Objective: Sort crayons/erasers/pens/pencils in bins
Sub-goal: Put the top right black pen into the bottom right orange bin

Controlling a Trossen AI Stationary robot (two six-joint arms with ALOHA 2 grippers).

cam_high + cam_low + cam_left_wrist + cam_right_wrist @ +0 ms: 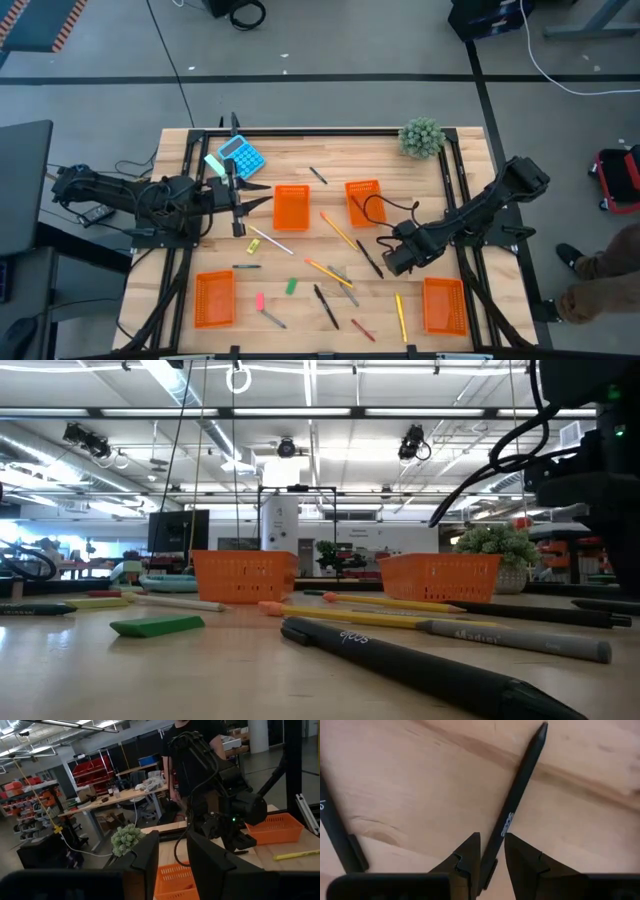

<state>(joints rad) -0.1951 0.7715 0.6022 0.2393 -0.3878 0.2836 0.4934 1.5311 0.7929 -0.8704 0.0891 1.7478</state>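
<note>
Pens, pencils, crayons and erasers lie scattered over the wooden table [180, 160], and one black pen [517, 795] sits right in the mouth of the right gripper [492, 847]. In the right wrist view the two dark fingers straddle the pen's lower end, one on each side, with the pen's shaft running away from them across the wood; a thin gap shows at each side, so the fingers are parted around it and I cannot tell that they press it. In the high view that same pen [369, 258] lies just ahead of the right gripper [384, 254], right of the table's centre, between the upper right bin [365, 203] and the lower right bin [443, 305]. A second black pen [337, 837] lies on the wood beside the first, apart from it.

The left gripper [238, 200] hangs over the table's left part, beside the blue calculator [241, 156] and just left of the upper middle bin [291, 207]; its fingers stand a little apart with nothing between them.

A fourth bin [214, 298] sits at the lower left. Near the table's middle lie long yellow pencils [338, 229], a green eraser [291, 286], a pink eraser [260, 300] and a red crayon [362, 330]. A small green plant [421, 137] stands at the far right corner.
</note>
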